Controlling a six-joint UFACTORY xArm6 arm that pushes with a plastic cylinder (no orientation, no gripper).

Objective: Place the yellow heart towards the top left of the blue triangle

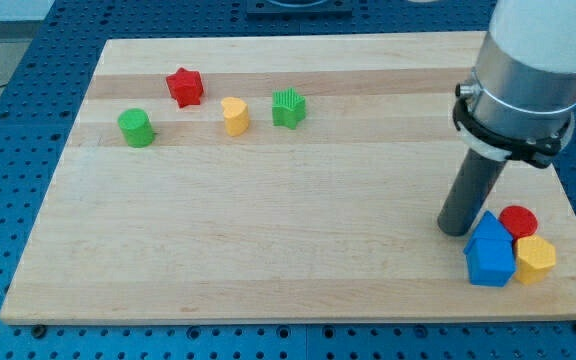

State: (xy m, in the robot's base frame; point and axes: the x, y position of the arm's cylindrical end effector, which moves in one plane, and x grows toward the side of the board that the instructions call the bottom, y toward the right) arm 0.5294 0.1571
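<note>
The yellow heart (234,115) lies in the upper left part of the wooden board (268,230), between a red star (184,87) and a green star-like block (288,108). The blue triangle (489,230) sits near the board's bottom right corner, far from the heart. It touches another blue block (490,264) just below it. My tip (456,230) rests on the board just left of the blue triangle, very close to it or touching it. It is far to the right of the yellow heart.
A red cylinder (519,220) and a yellow hexagon-like block (535,258) sit right of the blue blocks, by the board's right edge. A green cylinder (137,127) lies at the far left. The arm's wide grey body (528,60) hangs over the upper right.
</note>
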